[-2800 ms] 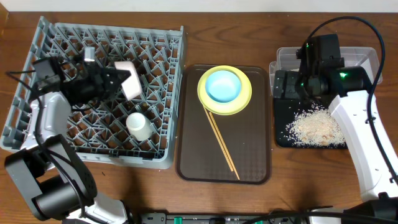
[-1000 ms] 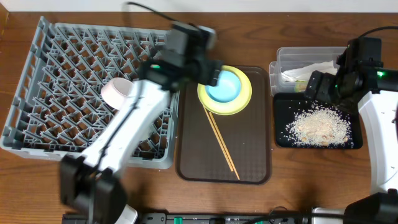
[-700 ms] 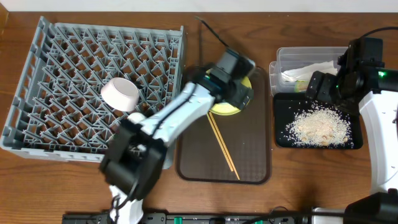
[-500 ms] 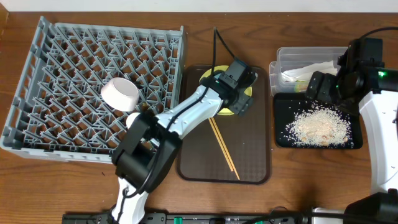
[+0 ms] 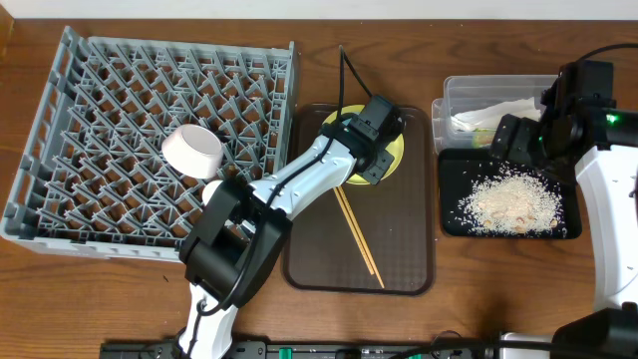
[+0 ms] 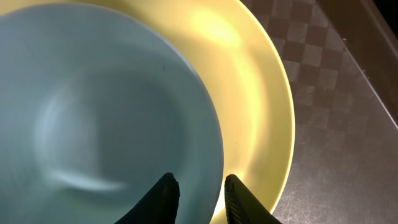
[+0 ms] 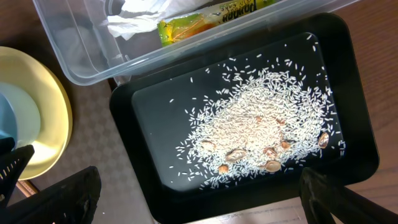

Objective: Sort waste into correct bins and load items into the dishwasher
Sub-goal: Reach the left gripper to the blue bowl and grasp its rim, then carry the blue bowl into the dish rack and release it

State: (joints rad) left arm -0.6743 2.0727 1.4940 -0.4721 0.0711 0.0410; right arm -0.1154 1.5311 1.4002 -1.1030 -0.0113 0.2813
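You see the whole table [image 5: 120, 299] straight down from overhead. Left wrist sits close above the plate [image 6: 261, 93]; right wrist faces down on the black tray [image 7: 354, 137], catching that plate's edge.

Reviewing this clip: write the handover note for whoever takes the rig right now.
Left pincer open, straddling the rim of the light blue bowl on the round yellow plate, brown tray.
Right pincer open, empty, above the shallow black tray.
Done: crumpled white napkin and green-and-yellow wrapper in clear plastic tub; rice scraps in black tray; white-pink bowl in grey dish rack.
To load: bowl, plate, thin wooden chopsticks beside them.
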